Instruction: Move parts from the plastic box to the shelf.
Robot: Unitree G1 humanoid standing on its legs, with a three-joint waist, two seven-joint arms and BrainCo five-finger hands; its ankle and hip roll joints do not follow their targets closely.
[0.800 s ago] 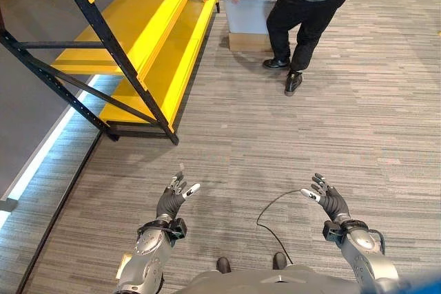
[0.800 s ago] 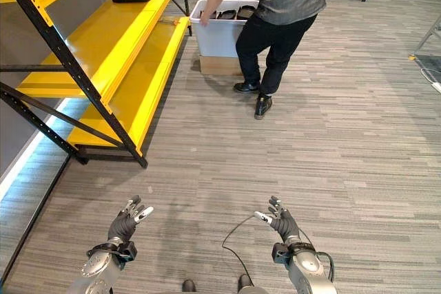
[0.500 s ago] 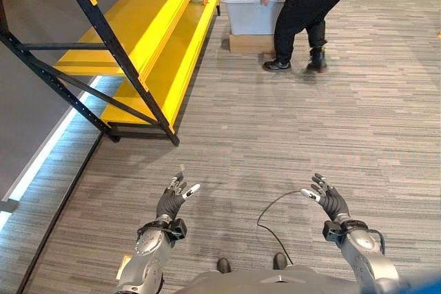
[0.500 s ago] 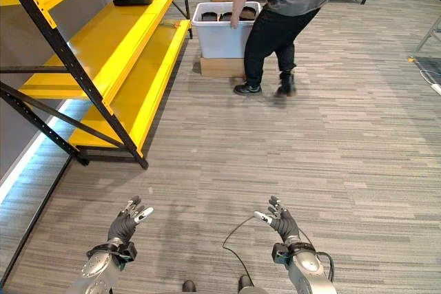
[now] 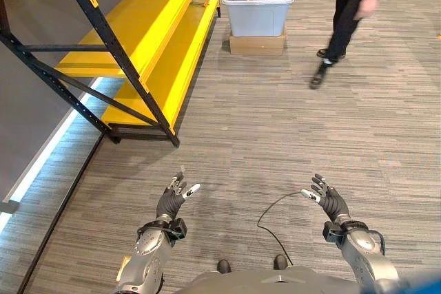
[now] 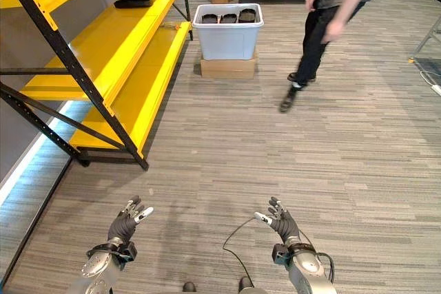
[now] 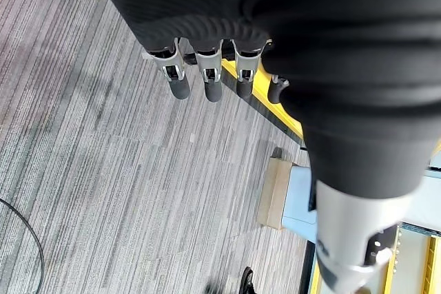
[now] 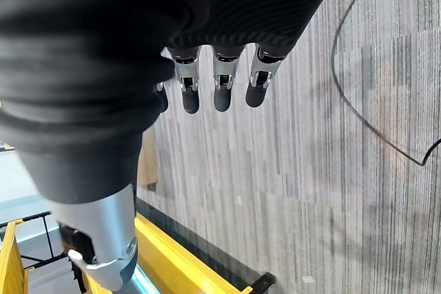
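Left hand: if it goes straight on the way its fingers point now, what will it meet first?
Nothing nearby. The open left hand points forward and slightly right over bare floor. Far ahead on roughly that line stands the plastic box; depth is hard to judge.

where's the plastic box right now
The plastic box stands far ahead on the floor, atop a cardboard box, just right of the yellow shelf, with a person walking to its right.

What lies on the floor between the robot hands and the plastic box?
In the left eye view, only bare grey floor lies between the left robot hand, the right robot hand and the plastic box.
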